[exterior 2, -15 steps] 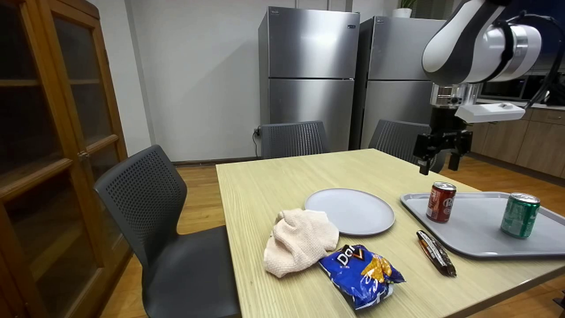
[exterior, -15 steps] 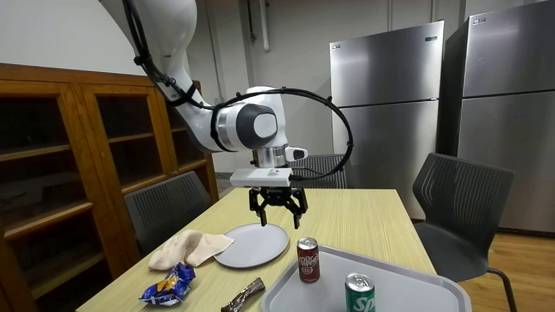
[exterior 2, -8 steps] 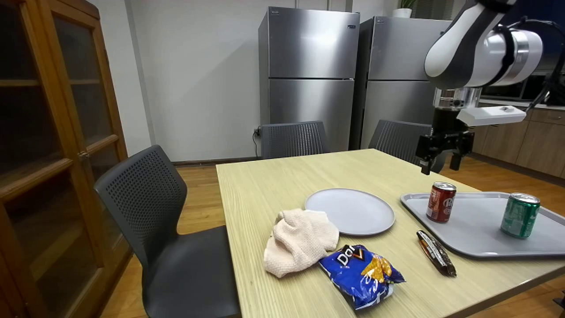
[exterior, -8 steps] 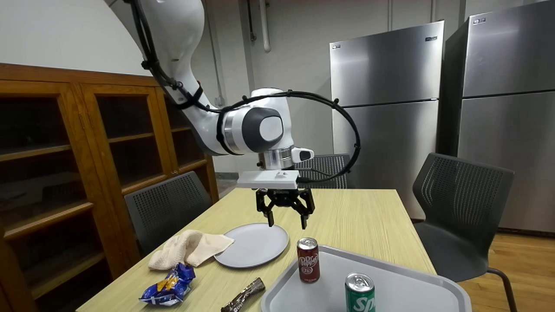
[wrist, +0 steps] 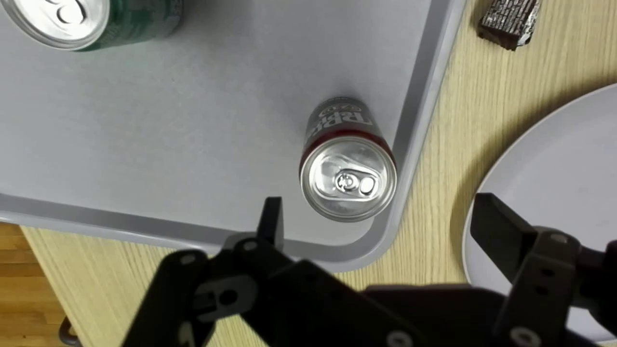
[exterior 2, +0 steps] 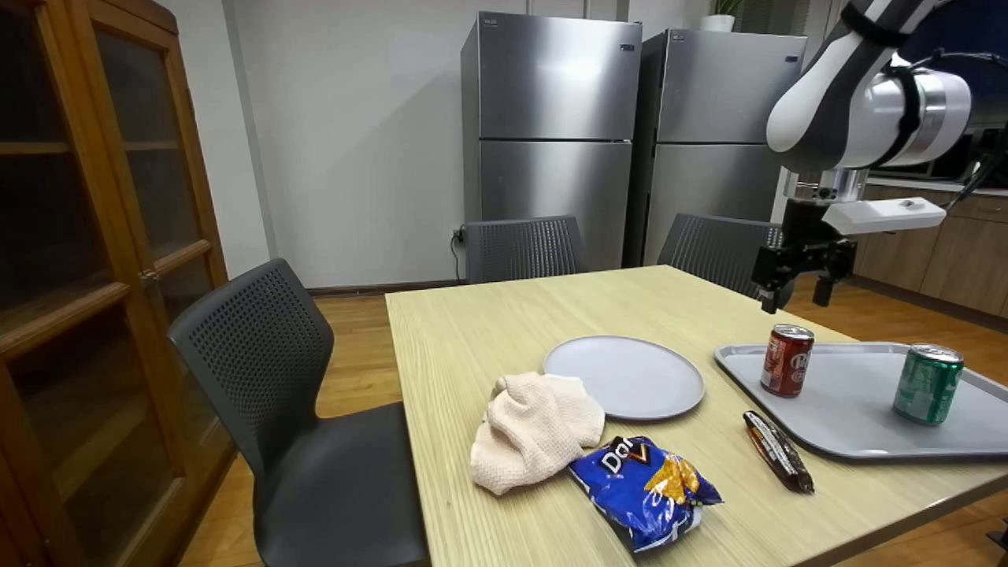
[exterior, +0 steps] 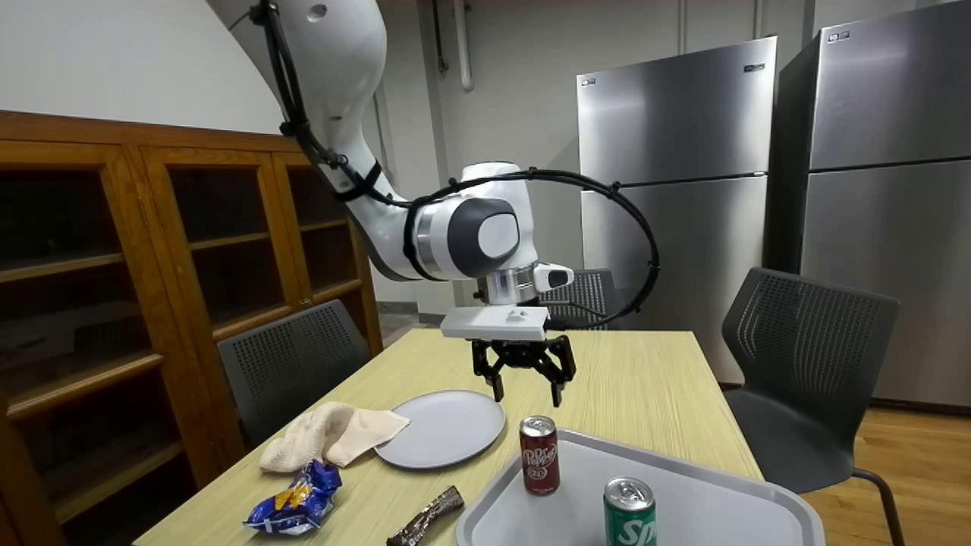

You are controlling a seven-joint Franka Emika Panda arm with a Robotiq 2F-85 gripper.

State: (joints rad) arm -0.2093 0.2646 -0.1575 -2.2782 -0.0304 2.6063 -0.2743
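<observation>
- i see the gripper (exterior: 527, 400) hanging in the air over the pale wooden table (exterior: 630, 387), its two fingers spread wide apart.
- lower down, and nearest to it, a dark red dr pepper can (exterior: 539, 459) stands upright on the gray tray (exterior: 705, 493), close to a corner; the fingertips are clear of it.
- a green can (exterior 2: 929, 386) stands upright on the same tray, apart from the red one.
- just beside the tray, a dark wrapped bar (exterior 2: 777, 451) lies on the table.
- near that sits a pale gray plate (exterior 2: 626, 376), a crumpled cream cloth (exterior 2: 535, 431) at its edge and a blue chip bag (exterior 2: 646, 490) just beside the cloth.
- dark gray chairs (exterior 2: 252, 370) stand at the table.
</observation>
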